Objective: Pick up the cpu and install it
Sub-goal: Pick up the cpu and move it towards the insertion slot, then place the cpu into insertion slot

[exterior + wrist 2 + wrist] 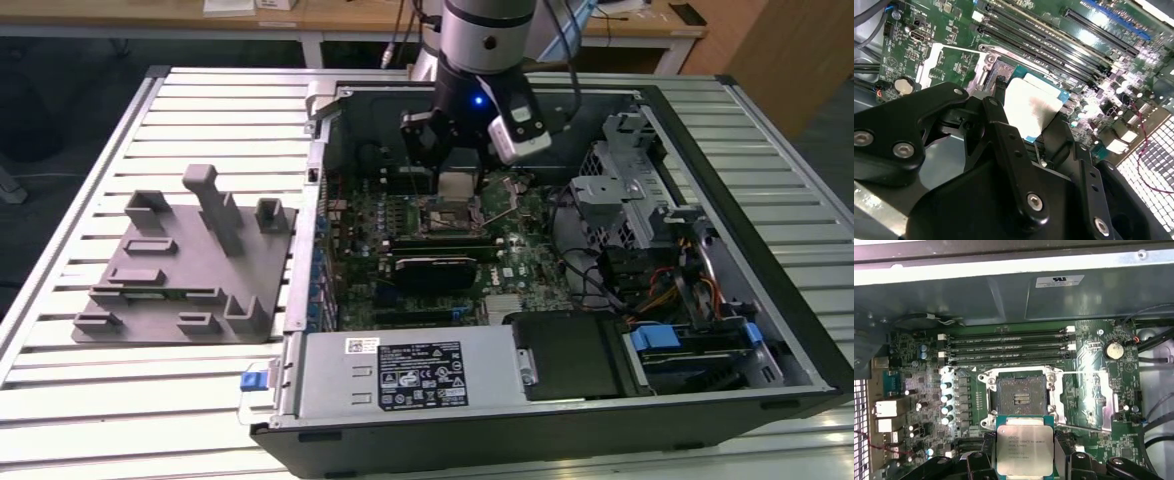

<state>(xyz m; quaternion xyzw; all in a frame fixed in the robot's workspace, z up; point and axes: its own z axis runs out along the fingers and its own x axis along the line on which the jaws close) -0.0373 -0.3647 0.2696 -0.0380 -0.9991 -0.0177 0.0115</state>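
Observation:
The cpu (1024, 444), a flat square chip with a silver top and a thin green rim, is clamped by its edges in my gripper (1024, 452), which is shut on it. It hangs just above the motherboard beside the open socket (1021, 396), whose metal frame surrounds a dark, bare contact field. In the second wrist view the cpu (1031, 112) sits between the black fingers (1000, 92) and covers part of the socket frame (991, 52). In the exterior view the gripper (458, 190) reaches down into the open computer case (310, 215) over the socket (447, 215).
A grey plastic fixture (187, 260) with upright blocks lies on the slatted table at the exterior view's left. Inside the case are memory slots (1009, 347), a power supply (407, 372), a drive cage (627, 190) and loose cables (667, 290).

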